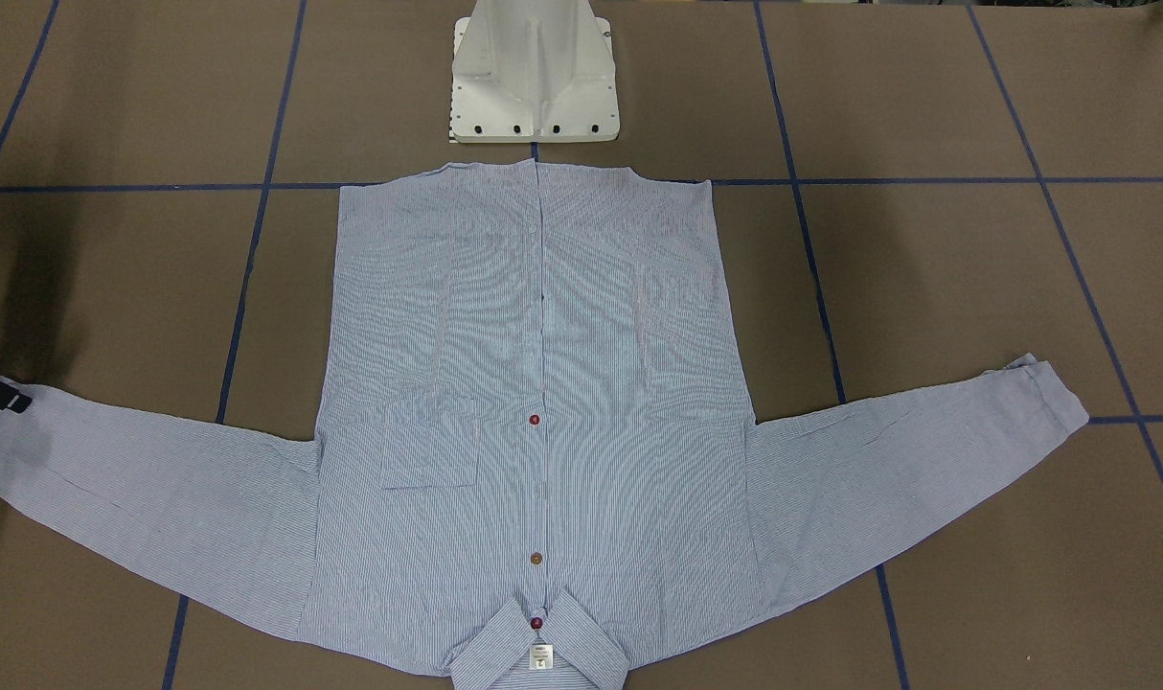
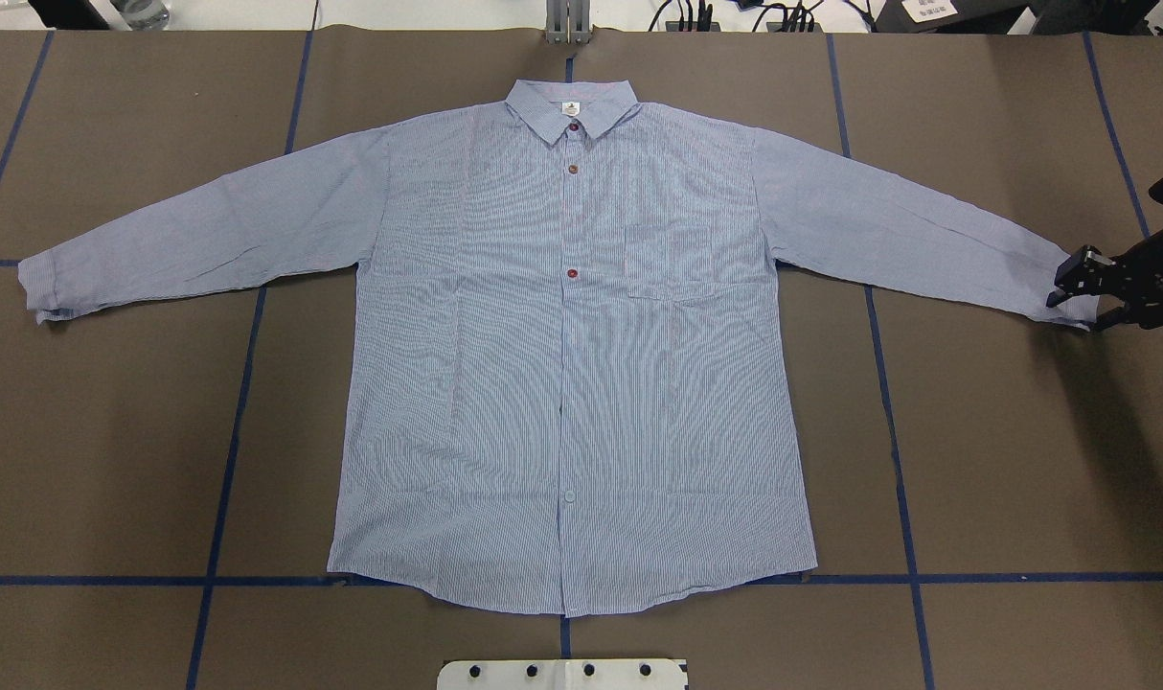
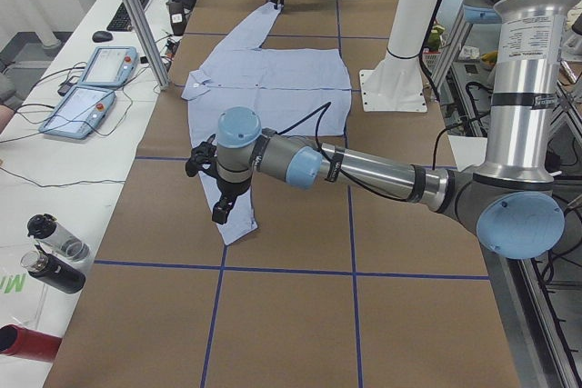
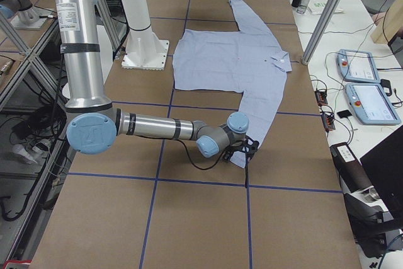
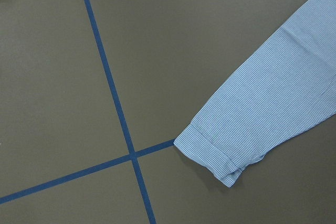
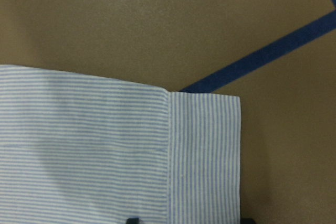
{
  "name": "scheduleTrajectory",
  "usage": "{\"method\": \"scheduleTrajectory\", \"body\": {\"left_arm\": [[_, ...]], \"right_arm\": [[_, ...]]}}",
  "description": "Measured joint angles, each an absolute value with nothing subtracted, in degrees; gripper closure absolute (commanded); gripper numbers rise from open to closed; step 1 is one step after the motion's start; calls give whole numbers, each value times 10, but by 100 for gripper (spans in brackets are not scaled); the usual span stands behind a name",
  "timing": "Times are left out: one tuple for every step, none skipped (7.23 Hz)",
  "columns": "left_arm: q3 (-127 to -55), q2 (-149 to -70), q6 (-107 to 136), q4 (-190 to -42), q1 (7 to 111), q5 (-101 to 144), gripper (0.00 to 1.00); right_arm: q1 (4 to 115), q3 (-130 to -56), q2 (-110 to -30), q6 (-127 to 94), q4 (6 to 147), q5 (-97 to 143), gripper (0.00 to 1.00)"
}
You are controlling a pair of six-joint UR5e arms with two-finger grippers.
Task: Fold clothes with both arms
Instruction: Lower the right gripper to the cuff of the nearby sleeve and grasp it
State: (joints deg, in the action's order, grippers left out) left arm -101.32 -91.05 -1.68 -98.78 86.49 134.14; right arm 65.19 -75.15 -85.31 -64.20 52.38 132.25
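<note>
Right tool (image 2: 1078, 309) spread astride shirt (image 2: 581, 364) cuff; left tool (image 3: 211, 193) near other cuff, state unclear.

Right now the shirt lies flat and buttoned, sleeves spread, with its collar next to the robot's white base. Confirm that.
Not quite. The shirt does lie flat and buttoned, sleeves spread, but its collar is on the far side, away from the white base; the hem is what lies next to the base. The overhead view shows it.
</note>
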Motion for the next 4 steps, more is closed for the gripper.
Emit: {"method": "scheduleTrajectory", "body": {"left_arm": [[-1014,-911,-17,-988,865,1342,0],[-1014,-911,-17,-988,865,1341,0],[-1015,-911,-17,-988,865,1341,0],[-1016,-911,-17,-988,865,1341,0]], "right_arm": [[652,-753,-853,-643,524,1322,100],[651,-755,-853,-643,524,1322,100],[651,-757,-854,-643,522,1322,100],[651,-762,-855,-643,518,1323,100]]}}
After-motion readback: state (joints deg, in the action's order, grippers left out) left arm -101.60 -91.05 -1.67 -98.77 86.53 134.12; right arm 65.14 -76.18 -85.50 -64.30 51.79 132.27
